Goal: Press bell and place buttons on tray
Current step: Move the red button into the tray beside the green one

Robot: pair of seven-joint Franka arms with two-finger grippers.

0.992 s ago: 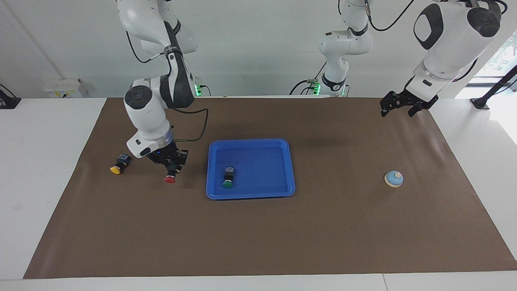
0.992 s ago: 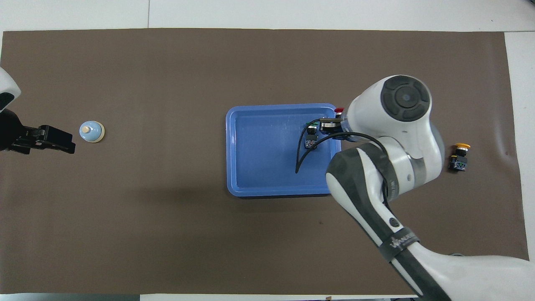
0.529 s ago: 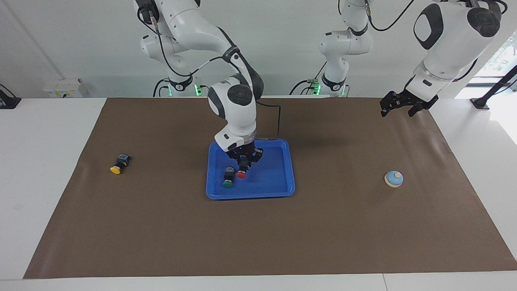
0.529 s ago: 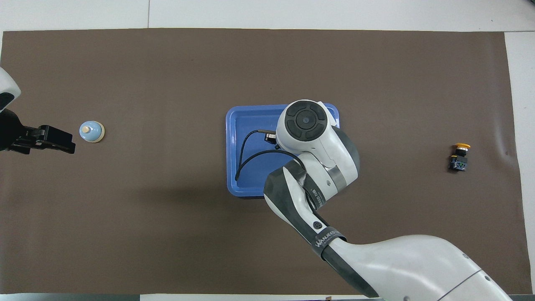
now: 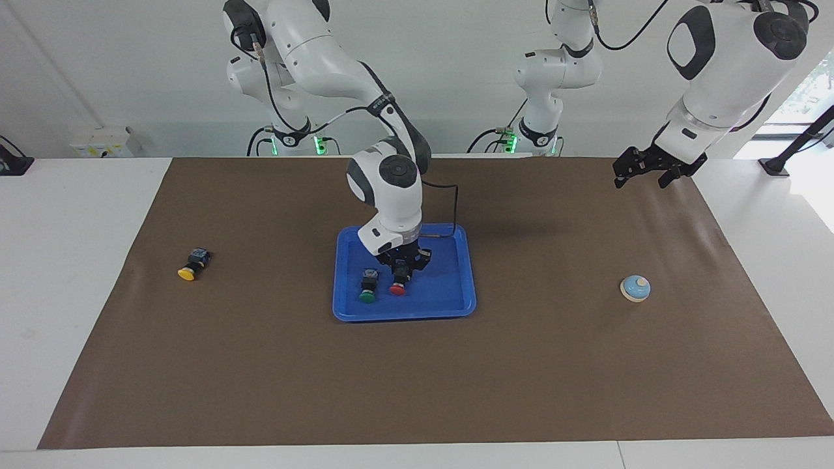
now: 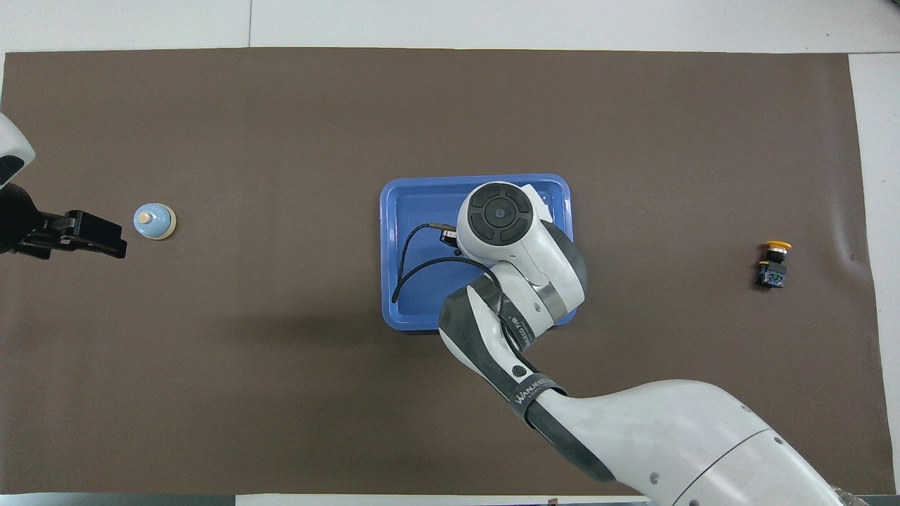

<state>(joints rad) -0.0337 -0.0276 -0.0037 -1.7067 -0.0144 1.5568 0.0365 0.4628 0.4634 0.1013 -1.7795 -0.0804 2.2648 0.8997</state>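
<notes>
You have carried the red button [image 5: 397, 287] into the tray [image 5: 456, 306] beside the green button [image 5: 367, 294], right gripper [image 5: 402, 273] jaws clamped on it, left gripper [image 5: 641, 168] waiting with jaws apart; release next.

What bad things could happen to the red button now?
The right pincer holds the red button low in the blue tray, close beside the green button. Letting go or pulling away might knock the green one or tip the red one over. The yellow button lies alone on the mat.

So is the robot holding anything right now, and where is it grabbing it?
The right gripper holds the red button by its black body, cap down, over the tray. The left gripper holds nothing.
</notes>
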